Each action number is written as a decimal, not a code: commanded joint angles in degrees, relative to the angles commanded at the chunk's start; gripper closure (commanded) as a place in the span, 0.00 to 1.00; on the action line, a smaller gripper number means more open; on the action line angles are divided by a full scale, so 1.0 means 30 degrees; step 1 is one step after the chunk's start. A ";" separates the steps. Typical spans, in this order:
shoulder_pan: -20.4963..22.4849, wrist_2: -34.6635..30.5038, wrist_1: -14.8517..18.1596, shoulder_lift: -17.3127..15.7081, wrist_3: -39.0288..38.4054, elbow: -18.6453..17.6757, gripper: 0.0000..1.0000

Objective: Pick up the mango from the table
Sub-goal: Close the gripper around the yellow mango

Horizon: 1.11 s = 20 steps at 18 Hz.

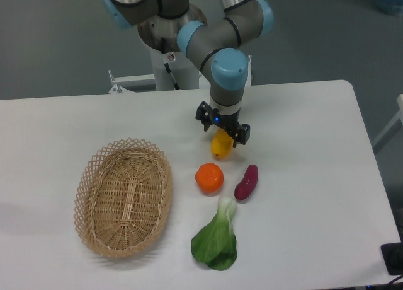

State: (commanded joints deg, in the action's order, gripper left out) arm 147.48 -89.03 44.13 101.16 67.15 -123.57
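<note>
Although a small white tag hung on the dark cable at the arm's base, nothing on it could be read, and no other writing or brand showed anywhere. The large white smooth-topped table (315, 176) with rounded corners filled most of the view, standing on a dull grey-green floor, with a white frame behind it beneath the robot's pedestal. One grey robot arm with pale blue joint caps reached down from the far edge, ending in a black two-finger gripper (221, 133) with a small blue light on its wrist. Its fingers stood on either side of the upper end of the smooth elongated yellow-orange mango (221, 145); whether they were pressing on the fruit or merely beside it could not be told. The mango sat near the middle of the table, its lower end pointing toward the camera, and whether it touched the tabletop was unclear.

One of each other thing lay on the table: a round orange fruit (209, 177) just in front of the mango, a dark purple oblong vegetable (246, 182) just right of the orange, a leafy green bok choy (217, 239) with a pale stem nearer the camera, and an oval woven wicker basket (123, 197) well to the left. A black object showed at the lower right corner.
</note>
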 joint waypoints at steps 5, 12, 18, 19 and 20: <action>-0.0029 0.0000 -0.0208 -0.0029 -0.0146 0.0058 0.37; -0.0029 0.0000 -0.0208 -0.0175 -0.0117 0.0263 0.50; -0.0029 0.0204 0.0199 -0.0468 -0.0176 0.1371 0.50; -0.0029 0.0234 0.0318 -0.0643 -0.0176 0.1753 0.50; 0.0000 0.0379 0.0609 -0.0732 -0.0292 0.2047 0.50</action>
State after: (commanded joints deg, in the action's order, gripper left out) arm 147.48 -87.90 45.96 98.97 66.27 -117.43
